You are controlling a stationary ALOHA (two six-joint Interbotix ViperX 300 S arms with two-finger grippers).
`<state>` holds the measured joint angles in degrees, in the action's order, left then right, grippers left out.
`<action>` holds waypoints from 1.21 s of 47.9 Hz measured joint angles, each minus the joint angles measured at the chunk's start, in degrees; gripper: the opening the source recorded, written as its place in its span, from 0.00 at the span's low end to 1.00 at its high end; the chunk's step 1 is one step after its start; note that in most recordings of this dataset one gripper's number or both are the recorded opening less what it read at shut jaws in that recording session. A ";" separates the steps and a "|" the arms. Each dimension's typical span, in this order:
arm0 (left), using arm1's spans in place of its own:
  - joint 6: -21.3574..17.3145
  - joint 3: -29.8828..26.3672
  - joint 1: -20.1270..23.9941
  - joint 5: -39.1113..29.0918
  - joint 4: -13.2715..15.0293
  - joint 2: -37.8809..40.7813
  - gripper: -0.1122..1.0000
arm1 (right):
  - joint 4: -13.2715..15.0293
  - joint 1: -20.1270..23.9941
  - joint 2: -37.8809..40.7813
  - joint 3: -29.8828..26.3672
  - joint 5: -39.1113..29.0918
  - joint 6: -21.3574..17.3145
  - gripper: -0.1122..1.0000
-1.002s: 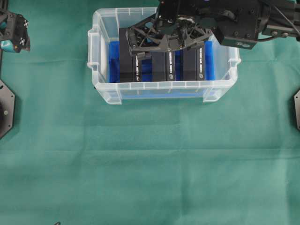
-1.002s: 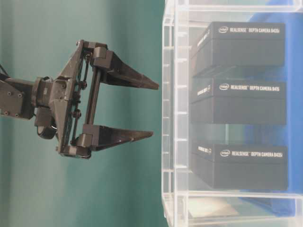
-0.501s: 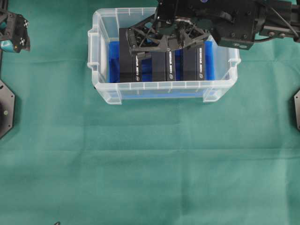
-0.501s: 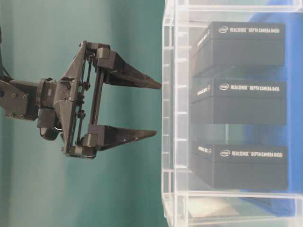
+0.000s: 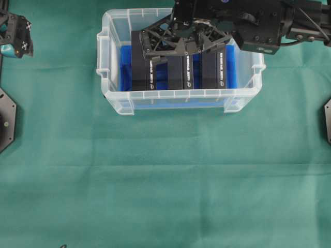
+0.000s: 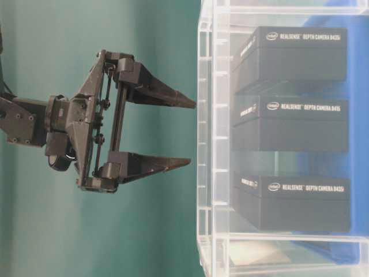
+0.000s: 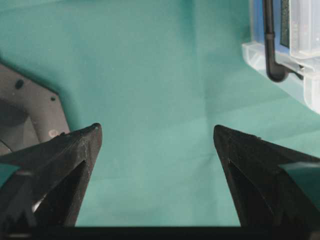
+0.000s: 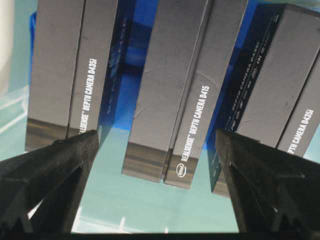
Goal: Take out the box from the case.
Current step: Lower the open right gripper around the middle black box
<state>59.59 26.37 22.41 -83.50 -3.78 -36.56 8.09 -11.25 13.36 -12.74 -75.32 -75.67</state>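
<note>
Overhead looks straight down; table-level close, sideways; both share case (image 5: 181, 95).

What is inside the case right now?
The case holds three dark boxes standing side by side on a blue lining. The open right gripper hovers above, hiding their far ends in the overhead view.

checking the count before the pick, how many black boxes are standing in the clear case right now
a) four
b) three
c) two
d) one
b: the overhead view shows three black boxes in the case, a left box, a middle box and a right box, and the right gripper sits open above them.
</note>
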 measured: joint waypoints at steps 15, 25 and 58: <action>0.00 0.00 0.00 -0.09 0.00 -0.09 0.98 | 0.00 -0.09 0.00 0.62 -0.09 0.00 0.95; 0.00 0.00 0.00 0.00 0.00 -0.09 0.98 | 0.00 -0.18 0.00 0.88 0.09 0.00 0.95; 0.00 0.00 0.00 0.00 0.00 -0.09 0.98 | 0.00 -0.53 1.05 3.78 2.99 0.09 0.95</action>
<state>59.59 26.37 22.41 -83.50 -3.78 -36.65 8.09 -11.78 14.41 -8.96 -72.33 -75.59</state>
